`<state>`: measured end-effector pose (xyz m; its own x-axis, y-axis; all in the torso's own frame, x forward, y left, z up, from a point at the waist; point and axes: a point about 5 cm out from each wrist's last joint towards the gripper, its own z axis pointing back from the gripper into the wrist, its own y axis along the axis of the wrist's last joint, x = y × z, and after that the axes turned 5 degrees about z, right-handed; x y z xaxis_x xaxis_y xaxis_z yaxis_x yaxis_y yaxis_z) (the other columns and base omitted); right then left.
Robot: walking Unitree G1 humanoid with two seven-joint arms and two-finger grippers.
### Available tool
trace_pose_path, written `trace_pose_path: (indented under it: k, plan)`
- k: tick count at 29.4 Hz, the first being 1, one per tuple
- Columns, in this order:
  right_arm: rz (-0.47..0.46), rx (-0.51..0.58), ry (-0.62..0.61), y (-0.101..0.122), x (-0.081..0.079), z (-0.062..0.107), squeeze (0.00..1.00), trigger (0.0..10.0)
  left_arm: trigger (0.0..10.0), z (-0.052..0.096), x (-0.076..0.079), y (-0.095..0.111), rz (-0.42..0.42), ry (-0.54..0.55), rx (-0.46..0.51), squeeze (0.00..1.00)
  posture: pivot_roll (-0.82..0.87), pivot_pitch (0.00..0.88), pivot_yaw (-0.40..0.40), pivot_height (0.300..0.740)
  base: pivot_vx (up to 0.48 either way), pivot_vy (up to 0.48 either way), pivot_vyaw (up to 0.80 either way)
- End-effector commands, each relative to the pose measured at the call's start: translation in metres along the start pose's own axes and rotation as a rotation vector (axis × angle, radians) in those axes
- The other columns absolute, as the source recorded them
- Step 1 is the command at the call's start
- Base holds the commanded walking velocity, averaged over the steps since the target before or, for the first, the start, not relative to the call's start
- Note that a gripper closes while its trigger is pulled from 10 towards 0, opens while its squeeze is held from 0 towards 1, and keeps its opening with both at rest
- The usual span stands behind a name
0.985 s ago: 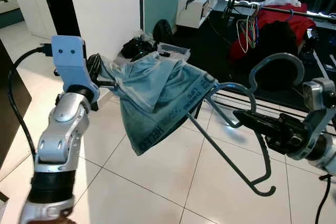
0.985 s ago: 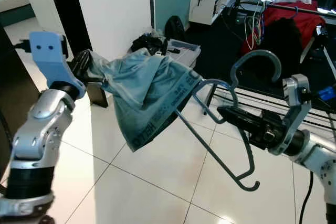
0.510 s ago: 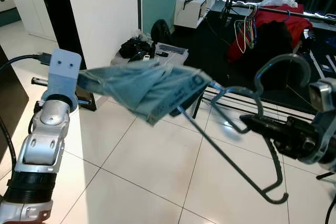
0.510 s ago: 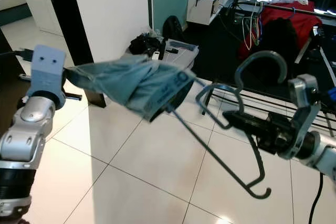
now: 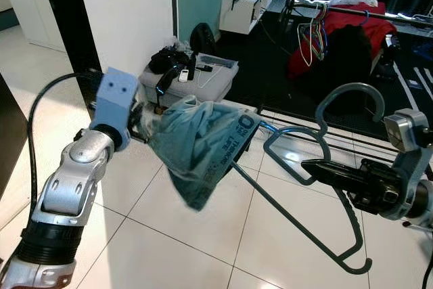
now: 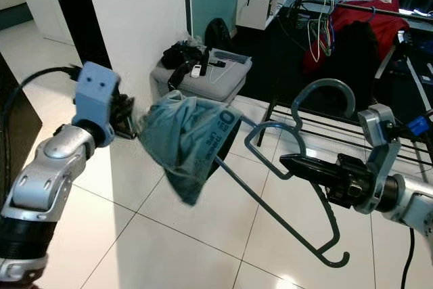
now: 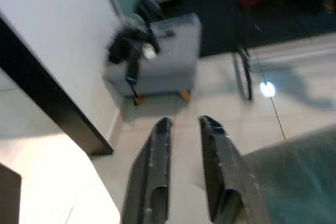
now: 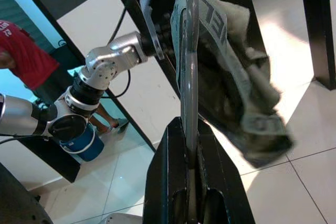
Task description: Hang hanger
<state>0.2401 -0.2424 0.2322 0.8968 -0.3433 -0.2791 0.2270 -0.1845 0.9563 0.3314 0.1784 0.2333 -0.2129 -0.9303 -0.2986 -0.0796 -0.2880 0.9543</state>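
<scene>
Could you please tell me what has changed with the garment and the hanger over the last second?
The left gripper has pulled the teal garment taut and then let it sag again on the hanger. The right gripper stays shut on the hanger, held out as before.

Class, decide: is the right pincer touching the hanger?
Touching. In the right wrist view the right pincer has both black fingers closed around the hanger bar.

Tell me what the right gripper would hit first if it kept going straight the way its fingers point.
Probably the blue cloth bunched on the hanger that the right gripper holds, and behind it the left gripper; depth is unclear.
</scene>
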Motion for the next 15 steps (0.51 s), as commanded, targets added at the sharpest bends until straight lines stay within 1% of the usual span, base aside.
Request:
trace_pose_path:
  k: [1, 3, 5, 6, 8, 10, 12, 13, 14, 15]
  plan:
    - [0.022, -0.003, 0.029, 0.006, -0.005, -0.001, 0.0, 10.0, 10.0, 0.002, 0.003, -0.012, -0.053, -0.016, -0.076, 1.0, -0.03, 0.08, -0.072, 0.74, 0.0, 0.0, 0.0]
    - [0.023, -0.002, 0.031, 0.006, -0.005, -0.001, 0.0, 10.0, 10.0, 0.002, 0.002, -0.014, -0.06, -0.01, -0.09, 1.0, -0.03, 0.08, -0.072, 0.74, 0.0, 0.0, 0.0]
    - [0.032, 0.017, 0.026, 0.008, -0.005, 0.0, 0.0, 10.0, 10.0, 0.003, -0.017, -0.022, -0.152, 0.098, -0.161, 1.0, -0.03, 0.077, -0.07, 0.74, 0.0, 0.0, 0.0]
    - [0.032, 0.017, 0.026, 0.008, -0.005, 0.0, 0.0, 10.0, 10.0, 0.003, -0.017, -0.022, -0.152, 0.098, -0.161, 1.0, -0.03, 0.077, -0.07, 0.74, 0.0, 0.0, 0.0]
    - [0.051, 0.047, -0.002, 0.014, -0.002, 0.004, 0.0, 10.0, 10.0, 0.009, -0.047, -0.025, -0.278, 0.253, -0.218, 1.0, -0.03, 0.074, -0.069, 0.74, 0.0, 0.0, 0.0]
    - [0.051, 0.047, -0.002, 0.014, -0.002, 0.004, 0.0, 10.0, 10.0, 0.009, -0.047, -0.025, -0.278, 0.253, -0.218, 1.0, -0.03, 0.074, -0.069, 0.74, 0.0, 0.0, 0.0]
    - [0.067, 0.059, -0.029, 0.017, 0.001, 0.008, 0.0, 10.0, 10.0, 0.015, -0.063, -0.021, -0.348, 0.331, -0.228, 1.0, -0.02, 0.071, -0.071, 0.74, 0.0, 0.0, 0.0]
    - [0.067, 0.059, -0.029, 0.017, 0.001, 0.008, 0.0, 10.0, 10.0, 0.015, -0.063, -0.021, -0.348, 0.331, -0.228, 1.0, -0.02, 0.071, -0.071, 0.74, 0.0, 0.0, 0.0]
    - [0.073, 0.063, -0.042, 0.019, 0.002, 0.011, 0.0, 10.0, 10.0, 0.019, -0.068, -0.017, -0.373, 0.341, -0.226, 1.0, -0.02, 0.068, -0.072, 0.74, 0.0, 0.0, 0.0]
    - [0.073, 0.063, -0.042, 0.019, 0.002, 0.011, 0.0, 10.0, 10.0, 0.019, -0.068, -0.017, -0.373, 0.341, -0.226, 1.0, -0.02, 0.068, -0.072, 0.74, 0.0, 0.0, 0.0]
